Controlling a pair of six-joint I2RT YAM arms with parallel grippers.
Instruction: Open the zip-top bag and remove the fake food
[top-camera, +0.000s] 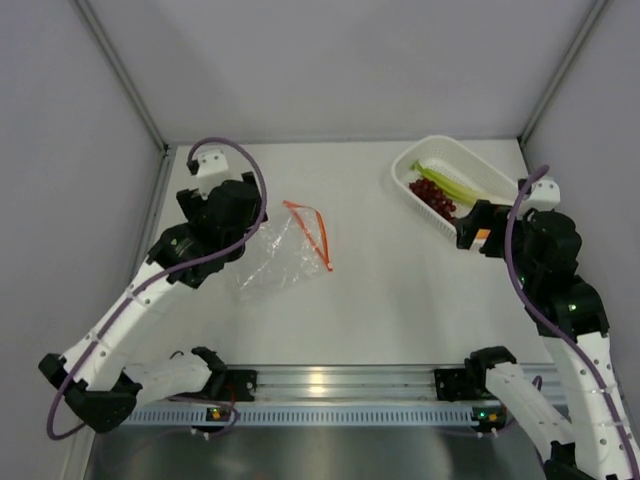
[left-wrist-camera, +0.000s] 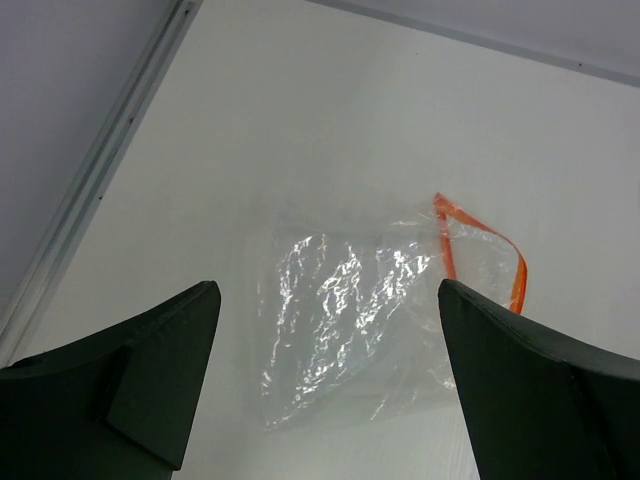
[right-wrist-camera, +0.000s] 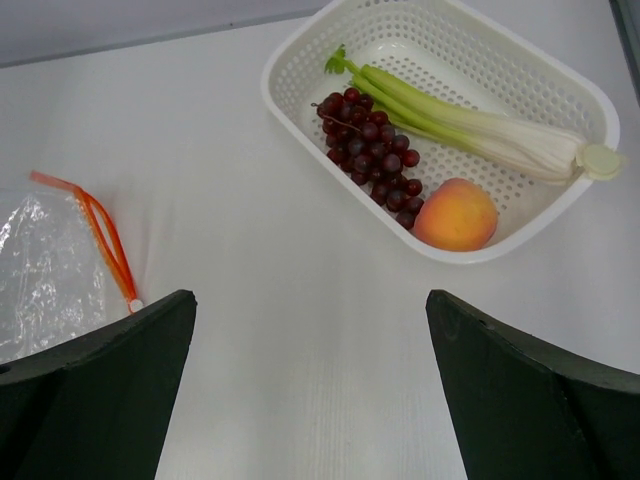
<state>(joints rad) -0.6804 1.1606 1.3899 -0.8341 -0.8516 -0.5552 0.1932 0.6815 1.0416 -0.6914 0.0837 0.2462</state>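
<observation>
Three pieces of fake food (top-camera: 433, 197) sit in the white basket (right-wrist-camera: 300, 75) at the far right corner of the counter (top-camera: 380, 300): grape bunch (right-wrist-camera: 375, 155), green stalk (right-wrist-camera: 470, 120) and orange-pink fruit (right-wrist-camera: 455, 215). None is in the zip-top bag (top-camera: 275, 260). It lies flat and looks empty, left of the counter's middle, well apart from the basket. Its orange zipper strip (left-wrist-camera: 445, 240) runs along the side toward the right edge and gapes in a loop, so the mouth is open. The bag's body stretches from there toward the left edge.

Your left fingers (left-wrist-camera: 150, 380) are spread, holding nothing. The bag is straight ahead between them and below, zipper off to their right. Your right fingers (right-wrist-camera: 110, 390) are likewise spread and bare, near the basket, with the bag off to their left. Your left arm is nearer the bag. I judge removal done.
</observation>
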